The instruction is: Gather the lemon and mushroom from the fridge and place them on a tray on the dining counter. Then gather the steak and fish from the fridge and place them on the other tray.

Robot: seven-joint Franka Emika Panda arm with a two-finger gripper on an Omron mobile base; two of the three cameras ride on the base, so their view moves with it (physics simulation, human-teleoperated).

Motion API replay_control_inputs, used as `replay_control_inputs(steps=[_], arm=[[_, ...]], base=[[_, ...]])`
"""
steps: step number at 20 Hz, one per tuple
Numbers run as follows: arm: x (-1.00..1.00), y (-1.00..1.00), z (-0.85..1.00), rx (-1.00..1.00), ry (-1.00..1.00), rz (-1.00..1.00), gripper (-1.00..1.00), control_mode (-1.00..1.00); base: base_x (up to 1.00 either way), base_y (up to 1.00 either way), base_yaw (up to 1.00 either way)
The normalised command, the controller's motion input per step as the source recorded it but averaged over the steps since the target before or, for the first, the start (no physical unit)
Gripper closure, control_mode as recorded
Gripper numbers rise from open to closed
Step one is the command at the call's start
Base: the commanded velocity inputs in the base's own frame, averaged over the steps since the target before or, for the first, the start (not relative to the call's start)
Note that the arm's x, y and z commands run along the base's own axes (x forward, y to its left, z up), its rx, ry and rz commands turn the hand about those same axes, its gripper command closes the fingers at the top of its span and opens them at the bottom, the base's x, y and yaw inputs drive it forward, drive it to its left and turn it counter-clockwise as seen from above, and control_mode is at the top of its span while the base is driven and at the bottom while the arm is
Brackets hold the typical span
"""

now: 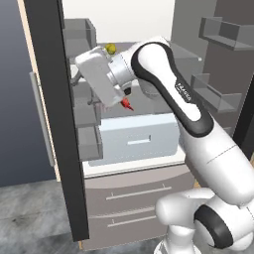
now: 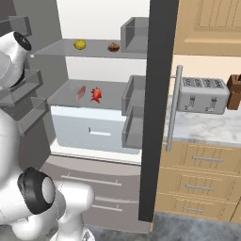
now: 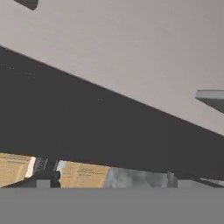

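**A:** Start close in. What state are the jaws [image 3: 109, 179] in?

**B:** In the hand view the two tips sit wide apart at the bottom edge with nothing between them, so I'd call them open and empty. They are looking at the dark edge and grey inner face of the fridge door [image 1: 49, 99], not at the shelves.

**A:** Any writing you can read?

**B:** Only the lettering on the arm [image 1: 168, 84], which looks like FRANKA. There is nothing legible on the toaster [image 2: 202, 95] on the bench beside the fridge [image 2: 94, 155].

**A:** Where is the food?

**B:** The steak [image 2: 81, 92] and the red fish [image 2: 96, 94] lie side by side on the lower shelf, above the pale drawer. Further back and higher, the lemon [image 2: 80, 44] sits on the top shelf. The mushroom [image 2: 113, 47] is on the same shelf, to the lemon's right and apart from it.

**A:** How does the lemon lie from the jaws?

**B:** In the left base view it shows just above and behind the wrist. My reading is that the hand is turned toward the door and away from it. The hand would have to swing round and rise to the top shelf. The lemon is roundish, so its long axis hardly matters.
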Motion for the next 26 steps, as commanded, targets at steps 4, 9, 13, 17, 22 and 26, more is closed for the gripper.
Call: replay_control_inputs(steps=[4, 9, 13, 17, 22, 26], arm=[[-0.65, -0.66, 0.00, -0.08, -0.29, -0.17, -1.00, -1.00], [-0.36, -0.84, 0.00, -0.09, -0.22, -0.22, -1.00, -1.00], [-0.15, -0.81, 0.00, -0.11, -0.17, -0.23, -1.00, -1.00], [-0.01, -0.74, 0.00, -0.13, -0.12, -0.21, -1.00, -1.00], [0.00, -0.68, 0.00, -0.13, -0.02, -0.24, -1.00, -1.00], [0.02, -0.65, 0.00, -0.12, 0.02, -0.31, -1.00, -1.00]], base=[[0.00, 0.00, 0.00], [0.00, 0.00, 0.00], [0.00, 0.00, 0.00], [0.00, 0.00, 0.00], [0.00, 0.00, 0.00], [0.00, 0.00, 0.00]])
